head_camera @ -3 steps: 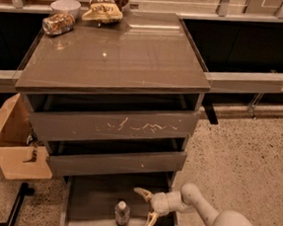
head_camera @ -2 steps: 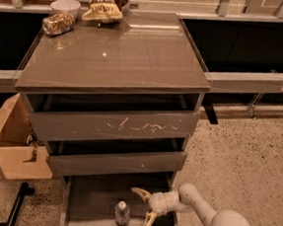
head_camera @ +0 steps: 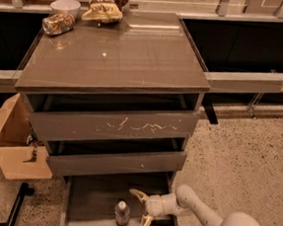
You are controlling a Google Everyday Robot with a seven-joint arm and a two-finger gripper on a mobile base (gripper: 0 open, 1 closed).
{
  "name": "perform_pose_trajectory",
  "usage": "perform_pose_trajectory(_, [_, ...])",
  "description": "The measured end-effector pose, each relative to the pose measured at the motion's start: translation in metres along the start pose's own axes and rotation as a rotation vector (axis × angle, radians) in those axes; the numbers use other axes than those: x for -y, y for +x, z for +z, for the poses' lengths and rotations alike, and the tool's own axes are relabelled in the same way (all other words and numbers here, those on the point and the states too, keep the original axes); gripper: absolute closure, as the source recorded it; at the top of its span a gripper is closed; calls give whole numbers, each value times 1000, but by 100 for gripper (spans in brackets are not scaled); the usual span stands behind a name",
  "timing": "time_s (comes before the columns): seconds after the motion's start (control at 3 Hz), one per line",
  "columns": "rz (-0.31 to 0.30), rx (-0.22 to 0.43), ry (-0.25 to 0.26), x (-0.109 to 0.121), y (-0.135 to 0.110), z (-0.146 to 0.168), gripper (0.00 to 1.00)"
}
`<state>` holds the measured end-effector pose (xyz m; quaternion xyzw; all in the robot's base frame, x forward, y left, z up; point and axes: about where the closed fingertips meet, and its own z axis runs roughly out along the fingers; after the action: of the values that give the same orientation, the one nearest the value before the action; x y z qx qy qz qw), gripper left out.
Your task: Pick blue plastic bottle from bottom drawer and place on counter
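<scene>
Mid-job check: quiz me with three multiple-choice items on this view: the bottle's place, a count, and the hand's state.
1. Where is the bottle? A top drawer B bottom drawer C cardboard box
2. How many drawers sit under the counter? A two B three C four
3. The hand is: A open beside the bottle B shut on the bottle C shut, empty

1 B: it stands upright on that drawer's floor.
2 B: three fronts are stacked.
3 A: fingers spread, just right of the bottle inside the drawer.
</scene>
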<state>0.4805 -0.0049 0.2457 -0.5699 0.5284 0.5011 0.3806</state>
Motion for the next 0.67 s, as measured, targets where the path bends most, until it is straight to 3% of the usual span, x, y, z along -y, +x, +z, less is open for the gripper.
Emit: perform_pose_trajectory(0.67, [-5,-121,61,12,6,16,0])
